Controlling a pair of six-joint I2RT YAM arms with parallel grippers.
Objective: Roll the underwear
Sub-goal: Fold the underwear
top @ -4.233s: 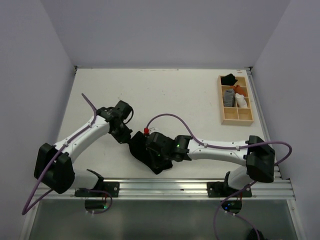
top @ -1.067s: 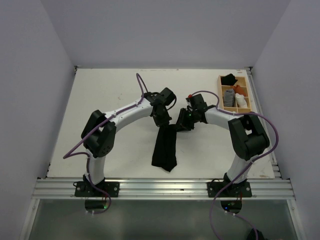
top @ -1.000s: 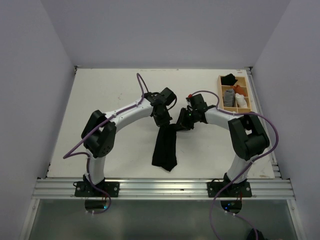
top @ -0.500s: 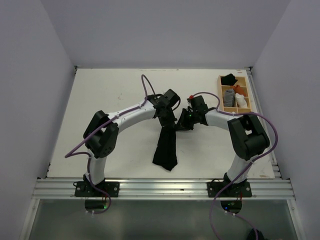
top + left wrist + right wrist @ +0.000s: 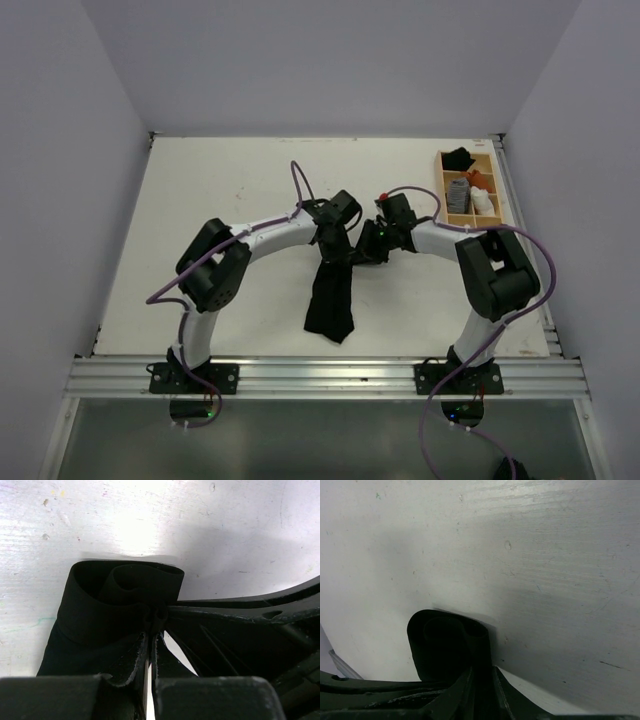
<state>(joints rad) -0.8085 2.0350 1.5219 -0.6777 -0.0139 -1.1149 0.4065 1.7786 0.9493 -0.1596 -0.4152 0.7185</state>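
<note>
Rolling underway: left end effector (image 5: pixel 151 625) clamped on the curled end of the underwear (image 5: pixel 332 300), right end effector letting go of it; next, probably winding it down the strip.

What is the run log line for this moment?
underwear: far end curled, rest flat | left gripper: shut on underwear | right gripper: slightly open, letting go of underwear

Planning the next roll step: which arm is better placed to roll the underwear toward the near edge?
Left, probably: the left gripper is shut on the underwear's curled far end, roughly mid-strip. The right gripper is letting go of that same end.
</note>
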